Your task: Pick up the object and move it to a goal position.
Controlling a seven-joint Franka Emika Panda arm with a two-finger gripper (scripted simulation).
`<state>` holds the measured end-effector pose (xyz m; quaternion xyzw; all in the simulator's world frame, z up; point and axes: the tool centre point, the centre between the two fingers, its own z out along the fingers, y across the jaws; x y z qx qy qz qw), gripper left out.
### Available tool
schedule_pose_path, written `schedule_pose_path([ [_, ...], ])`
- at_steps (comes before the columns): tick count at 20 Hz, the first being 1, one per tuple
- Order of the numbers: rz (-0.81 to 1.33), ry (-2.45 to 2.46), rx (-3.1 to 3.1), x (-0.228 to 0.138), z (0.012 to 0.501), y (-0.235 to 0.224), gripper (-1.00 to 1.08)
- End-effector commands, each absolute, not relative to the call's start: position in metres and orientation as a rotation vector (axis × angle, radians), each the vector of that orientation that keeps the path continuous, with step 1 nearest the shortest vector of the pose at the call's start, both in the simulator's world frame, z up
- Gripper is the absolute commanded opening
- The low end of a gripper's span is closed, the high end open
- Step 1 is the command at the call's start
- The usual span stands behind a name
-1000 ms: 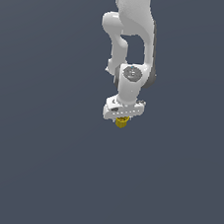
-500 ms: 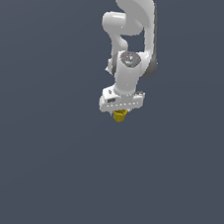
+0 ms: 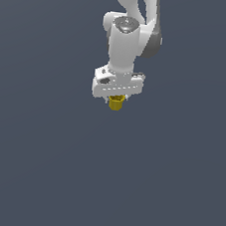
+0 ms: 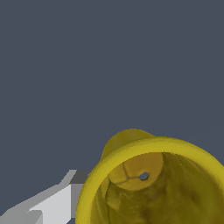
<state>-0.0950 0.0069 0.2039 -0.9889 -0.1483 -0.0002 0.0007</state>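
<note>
The object [image 3: 116, 103] is a tiny yellow-gold cup-like piece held right under my white gripper [image 3: 116, 101], which is shut on it in the upper middle of the exterior view. The fingers are mostly hidden behind the hand and the object. In the wrist view the object [image 4: 153, 183] fills the lower corner as a hollow yellow cup with a small hole in its base, and one grey-white finger [image 4: 52, 203] shows beside it.
A plain dark grey-blue surface [image 3: 52, 177] fills the background in both views. The white arm [image 3: 129, 31] rises above the gripper to the exterior view's top edge. No goal marker shows.
The arm has carried the object toward the exterior view's left and a little higher, and the wrist has turned. The object stays in the gripper.
</note>
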Motion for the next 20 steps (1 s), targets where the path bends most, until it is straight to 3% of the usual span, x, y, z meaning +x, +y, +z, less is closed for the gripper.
schedule_pose_path([
  [1, -0.001, -0.466, -3.105, -0.095, 0.227, -0.001, -1.00],
  [10, 0.000, -0.466, -3.106, -0.091, 0.281, -0.019, -1.00],
  [20, 0.000, -0.466, -3.107, -0.089, 0.293, -0.023, -1.00],
])
